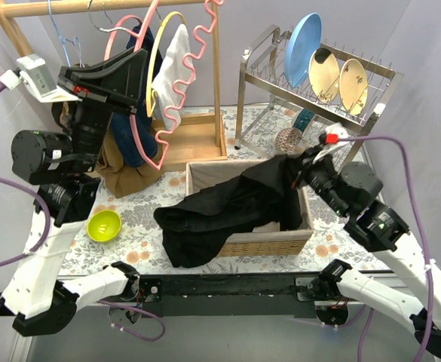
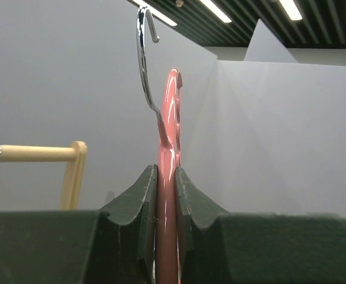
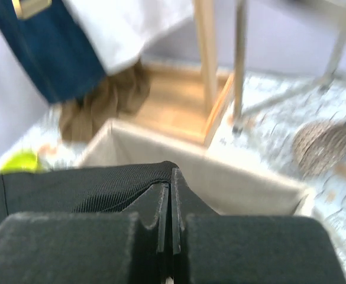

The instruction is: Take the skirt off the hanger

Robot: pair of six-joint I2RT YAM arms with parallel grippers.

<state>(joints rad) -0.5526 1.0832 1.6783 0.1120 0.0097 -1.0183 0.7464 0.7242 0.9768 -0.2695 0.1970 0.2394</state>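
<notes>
Right end effector [image 3: 170, 186] pinched shut on black skirt [image 1: 228, 215] edge. Skirt draped across basket [image 1: 274, 243], looks off pink hanger [image 2: 169, 118]. Left end effector [image 2: 167, 189] clamps hanger, raised. Advice: lower fabric into basket before releasing; avoid snagging rim.

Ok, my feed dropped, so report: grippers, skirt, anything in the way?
Left gripper shut on pink hanger. Right gripper shut on black skirt. Skirt off hanger, draped across lined basket. No obstruction seen.
</notes>
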